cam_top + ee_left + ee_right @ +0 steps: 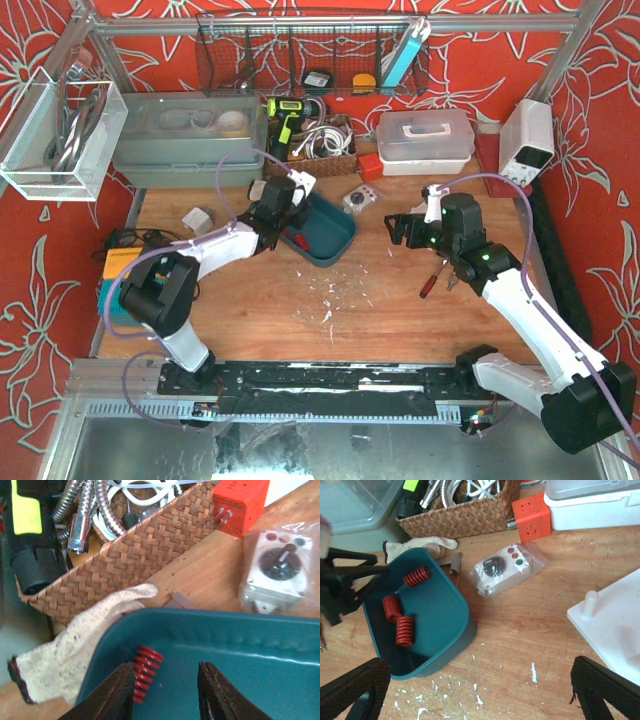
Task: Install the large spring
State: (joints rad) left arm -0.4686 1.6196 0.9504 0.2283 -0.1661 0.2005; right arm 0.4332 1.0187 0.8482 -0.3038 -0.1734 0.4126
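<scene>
Three red coil springs lie in a teal tray (pixel 445 610): one at its far end (pixel 416 576), one in the middle (pixel 391 608) and one nearer (pixel 404 630). My left gripper (pixel 167 690) is open above the tray's left rim. The far spring (pixel 145 672) lies clear of the left fingertips (pixel 120 690), not gripped. My right gripper (pixel 480 695) is wide open and empty above bare wood right of the tray (pixel 400 228). A white block with an upright peg (pixel 607 625) sits at the right edge of the right wrist view.
Behind the tray stand a wicker basket (pixel 125 555) of cables, an orange cube (pixel 531 517) and a bagged white switch box (pixel 502 570). A cloth glove (pixel 65 645) lies against the tray. A red-handled tool (pixel 432 280) lies near my right arm.
</scene>
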